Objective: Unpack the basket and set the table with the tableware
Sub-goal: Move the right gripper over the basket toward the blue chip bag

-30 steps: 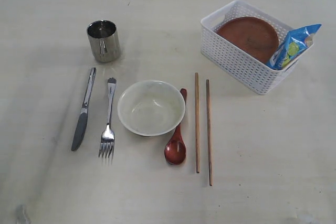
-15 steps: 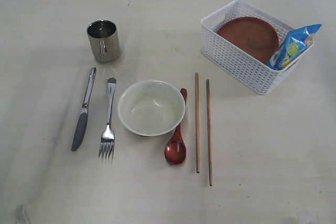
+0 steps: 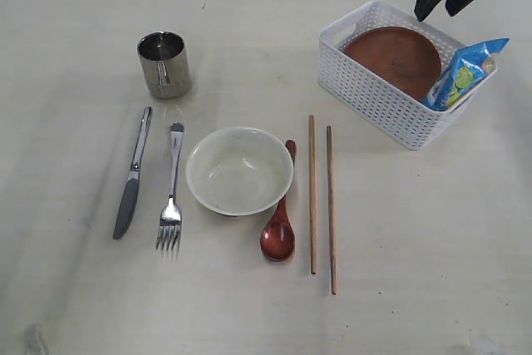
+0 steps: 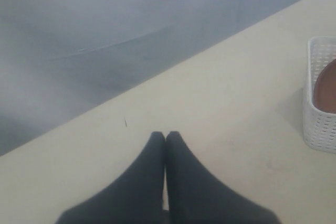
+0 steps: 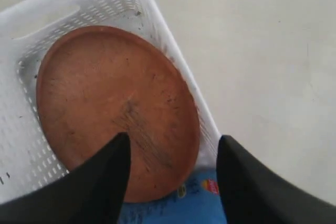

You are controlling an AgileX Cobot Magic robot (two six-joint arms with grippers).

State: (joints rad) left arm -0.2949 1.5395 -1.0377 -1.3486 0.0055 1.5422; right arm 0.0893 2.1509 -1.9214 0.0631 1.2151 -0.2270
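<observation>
A: Basket [image 3: 374, 97] first: material and place?
B: White plastic, rectangular, lattice-perforated walls, handle cut-out; far right of the counter [image 3: 416, 230]. Inside: round brown plate [image 3: 392, 57], matte, faintly scratched, lying tilted; glossy blue packet [image 3: 461, 72] propped at the right end.
A: Laid out on the counter?
B: Steel cup [image 3: 165, 64], cylindrical, polished, far left. Nearer the camera, steel knife [image 3: 131, 176] and fork [image 3: 172, 193], side by side. Cream bowl [image 3: 239, 170], round, smooth, centre. Red-brown spoon [image 3: 279, 222], glossy, handle against the bowl's right side. Two slim wooden chopsticks [image 3: 312, 197], parallel, just right of the spoon.
A: And the right fingers [image 5: 102, 179]?
B: Black, tapered, spread apart above the plate, holding nothing. The left fingers [image 4: 152, 182], also black, are pressed tip to tip, empty, over bare pale counter.
</observation>
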